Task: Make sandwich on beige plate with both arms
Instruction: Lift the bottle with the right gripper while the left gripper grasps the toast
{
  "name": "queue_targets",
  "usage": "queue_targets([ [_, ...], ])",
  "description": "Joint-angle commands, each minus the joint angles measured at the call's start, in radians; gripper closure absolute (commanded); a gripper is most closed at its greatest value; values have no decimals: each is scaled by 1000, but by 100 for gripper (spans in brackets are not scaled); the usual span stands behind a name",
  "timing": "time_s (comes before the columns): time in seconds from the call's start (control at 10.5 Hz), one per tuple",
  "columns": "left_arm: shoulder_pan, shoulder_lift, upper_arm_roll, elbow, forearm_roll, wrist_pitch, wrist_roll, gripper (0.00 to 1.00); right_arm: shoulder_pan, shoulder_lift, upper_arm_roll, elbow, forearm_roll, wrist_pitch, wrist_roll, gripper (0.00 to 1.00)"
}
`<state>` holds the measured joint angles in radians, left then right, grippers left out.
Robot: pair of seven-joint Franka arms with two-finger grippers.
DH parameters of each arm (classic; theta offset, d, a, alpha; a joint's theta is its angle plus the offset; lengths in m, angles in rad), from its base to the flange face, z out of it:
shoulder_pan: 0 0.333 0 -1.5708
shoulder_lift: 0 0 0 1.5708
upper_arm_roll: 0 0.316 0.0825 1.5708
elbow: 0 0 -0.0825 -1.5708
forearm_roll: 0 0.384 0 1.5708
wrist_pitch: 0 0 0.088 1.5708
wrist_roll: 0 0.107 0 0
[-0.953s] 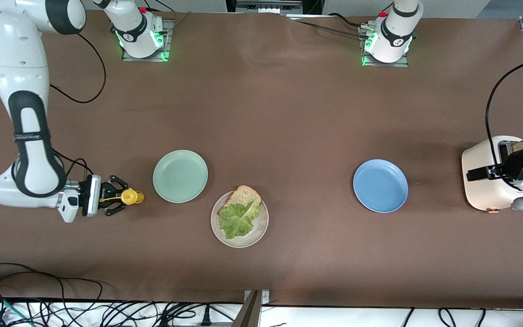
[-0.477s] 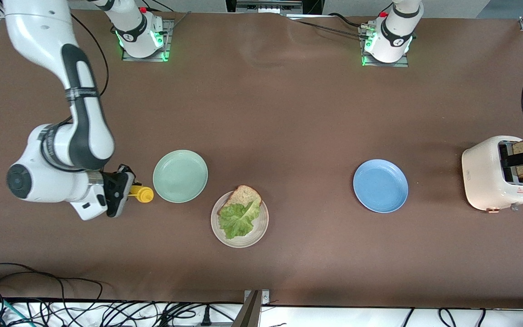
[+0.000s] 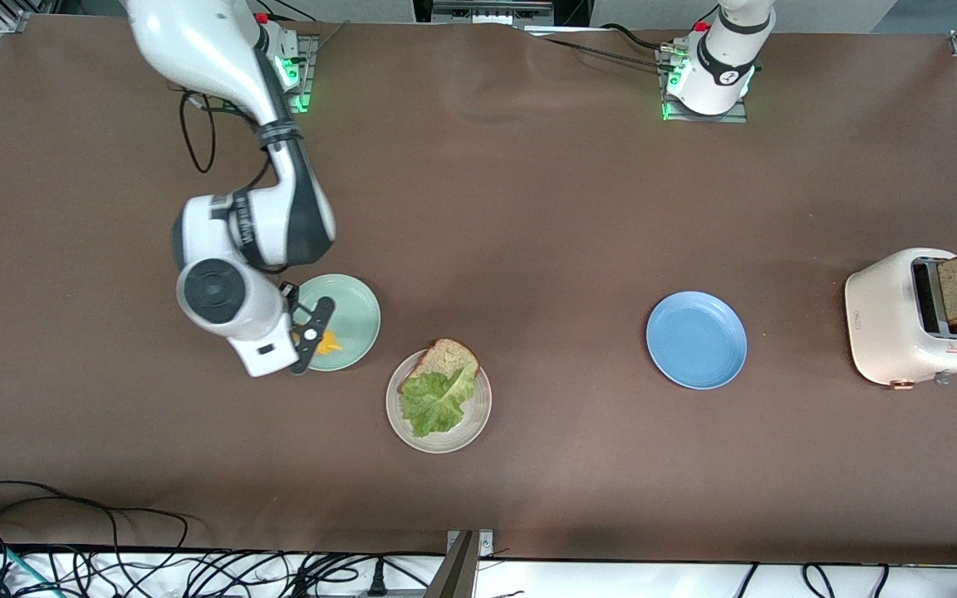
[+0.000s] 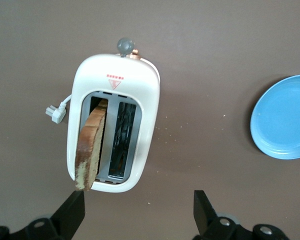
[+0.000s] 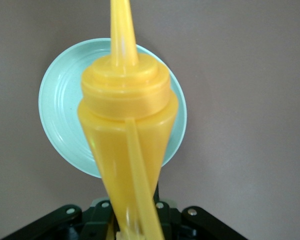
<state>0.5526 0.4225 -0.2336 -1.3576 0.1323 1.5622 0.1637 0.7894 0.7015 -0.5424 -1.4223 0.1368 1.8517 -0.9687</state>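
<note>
Beige plate near mid-desk holds only one bread slice under lettuce, while the right gripper grasps a yellow sauce bottle over the mint-green plate and the left gripper, fingers spread, hovers over the toaster's second slice, not yet fetched.

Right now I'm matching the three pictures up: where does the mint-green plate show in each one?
Front view: mint-green plate lies beside the beige plate, toward the right arm's end, partly under the right gripper.
Right wrist view: mint-green plate behind the held yellow bottle.
Left wrist view: not in it.
Shared landmark: the yellow bottle.
</note>
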Motion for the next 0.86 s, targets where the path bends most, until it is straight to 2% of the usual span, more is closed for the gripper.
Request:
queue_targets([
  [0.0, 32, 11, -6, -24, 61, 4, 16, 4, 97, 152, -88, 207, -87, -119, 86, 100],
  [0.19, 38, 22, -7, -40, 104, 4, 16, 4, 184, 309, -193, 366, -92, -199, 117, 100],
  [0.29, 40, 24, -7, -49, 104, 4, 16, 4, 209, 355, -223, 406, -94, -213, 131, 100],
  [0.57, 64, 58, -6, -55, 125, 7, 22, 5, 243, 427, -255, 428, -114, -201, 150, 100],
  [0.76, 59, 68, -7, -58, 165, 57, 22, 5, 261, 455, -272, 445, -118, -206, 151, 100],
])
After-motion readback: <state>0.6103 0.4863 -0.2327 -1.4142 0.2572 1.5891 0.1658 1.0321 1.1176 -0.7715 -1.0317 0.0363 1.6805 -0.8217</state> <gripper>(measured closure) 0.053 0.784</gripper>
